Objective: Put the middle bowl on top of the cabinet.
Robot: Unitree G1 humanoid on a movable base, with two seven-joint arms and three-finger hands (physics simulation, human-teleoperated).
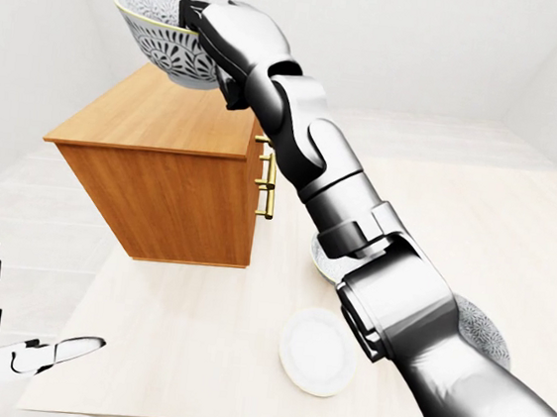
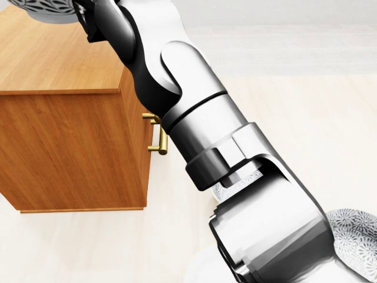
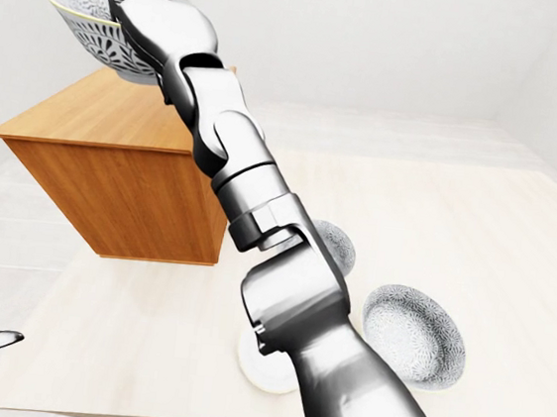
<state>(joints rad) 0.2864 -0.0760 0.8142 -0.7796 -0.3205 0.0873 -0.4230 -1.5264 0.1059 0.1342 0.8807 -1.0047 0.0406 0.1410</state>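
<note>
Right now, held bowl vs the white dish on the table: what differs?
The bowl is patterned grey on white; the dish is plain white. The bowl is deep; the dish looks shallow. The bowl is aloft over the cabinet, gripped at the rim by the fingers of the right hand; the dish rests on the table, untouched. Both are round.
</note>
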